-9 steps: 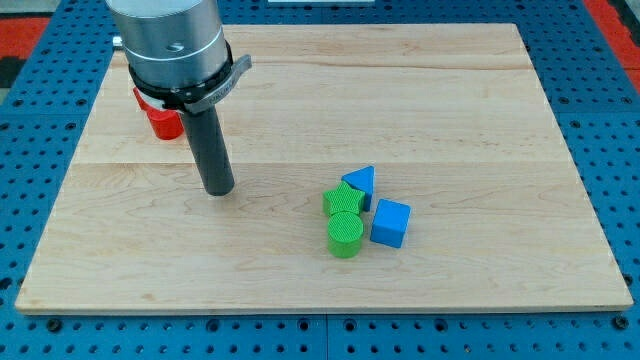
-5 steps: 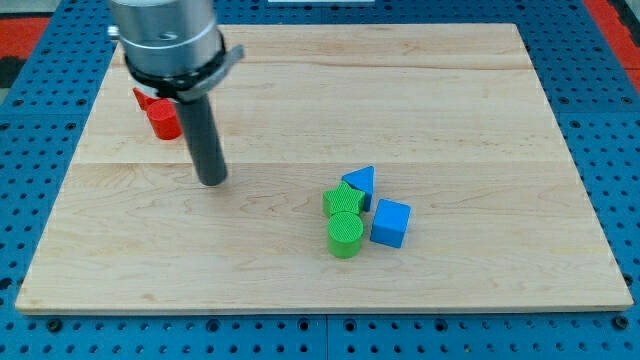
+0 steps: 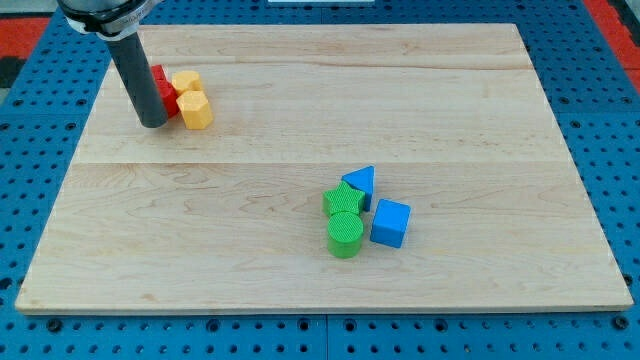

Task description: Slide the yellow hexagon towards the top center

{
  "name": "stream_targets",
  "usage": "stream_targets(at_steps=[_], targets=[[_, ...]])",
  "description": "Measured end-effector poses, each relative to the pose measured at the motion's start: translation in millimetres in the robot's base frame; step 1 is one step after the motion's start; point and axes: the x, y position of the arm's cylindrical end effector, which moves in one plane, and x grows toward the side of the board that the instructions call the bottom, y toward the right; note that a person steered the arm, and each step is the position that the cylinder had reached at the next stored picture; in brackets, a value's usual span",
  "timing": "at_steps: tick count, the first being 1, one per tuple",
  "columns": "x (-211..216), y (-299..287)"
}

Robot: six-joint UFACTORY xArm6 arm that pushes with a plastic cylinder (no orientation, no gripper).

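The yellow hexagon (image 3: 196, 110) lies at the board's upper left, touching a second yellow block (image 3: 186, 83) just above it. Red blocks (image 3: 165, 91) sit against their left side, partly hidden by the rod. My tip (image 3: 153, 122) rests on the board just left of the red blocks, a short way left of the yellow hexagon and slightly below it.
Right of the board's middle is a tight cluster: a blue triangle (image 3: 362, 182), a green star-like block (image 3: 344, 200), a green cylinder (image 3: 345, 234) and a blue cube (image 3: 390, 222). The wooden board (image 3: 400, 90) lies on a blue pegboard.
The rod has moved up and to the view's left, from the board's left-middle to beside the red blocks. The two yellow blocks, hidden behind the arm before, are now in view.
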Motion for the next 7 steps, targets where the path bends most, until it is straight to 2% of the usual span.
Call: stream_targets(at_steps=[4,7], targets=[[-47.8,117.4],[-53.7,133.8]])
